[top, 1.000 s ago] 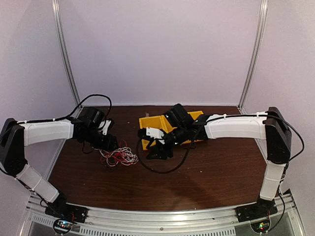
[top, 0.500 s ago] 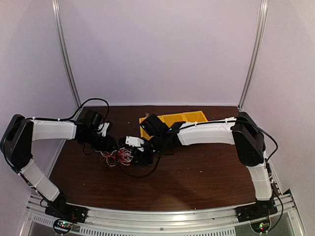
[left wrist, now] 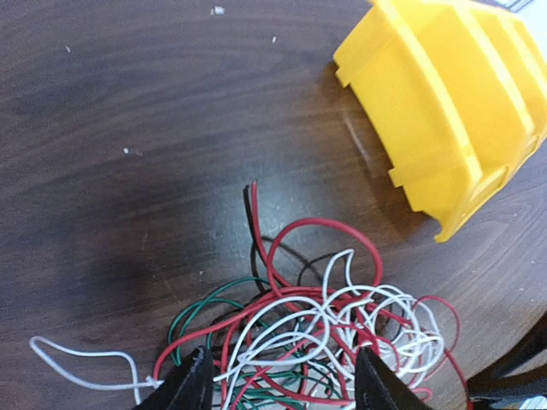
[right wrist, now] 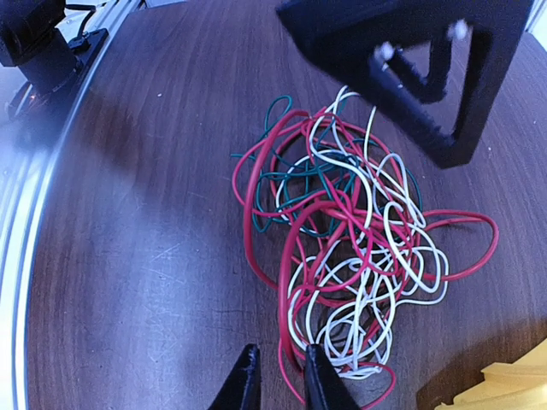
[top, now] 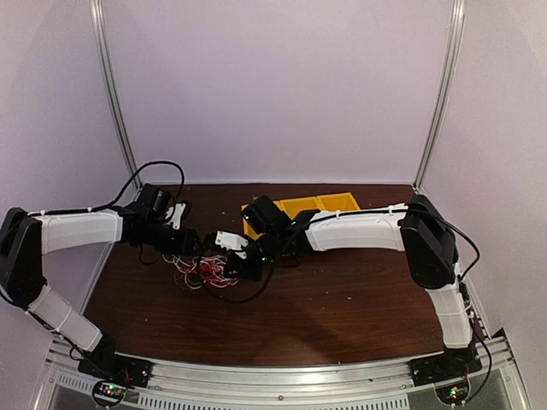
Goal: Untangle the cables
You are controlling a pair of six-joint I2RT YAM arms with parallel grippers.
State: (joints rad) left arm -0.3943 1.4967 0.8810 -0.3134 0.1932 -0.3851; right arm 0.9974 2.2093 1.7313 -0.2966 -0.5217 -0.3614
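The left arm (top: 81,229) reaches in low, elbow bent out wide. The left gripper (left wrist: 282,389) points down, jaws standing wide apart. The right arm (top: 355,231) stretches across, and the right gripper (right wrist: 278,384) hangs just beside the left one, its fingers (right wrist: 245,376) drawn near, a narrow gap between.

In the top view the cables (top: 209,272) are lying in one tangle on the table (top: 359,299), left of centre. The left gripper (top: 195,253) is sitting at the tangle's upper left edge and the right gripper (top: 232,266) at its right edge, so the tangle is lying between them. The bins (top: 333,203) are standing behind and to the right, near the table's far edge, apart from the tangle. In the left wrist view one white loop is trailing out toward the lower left.
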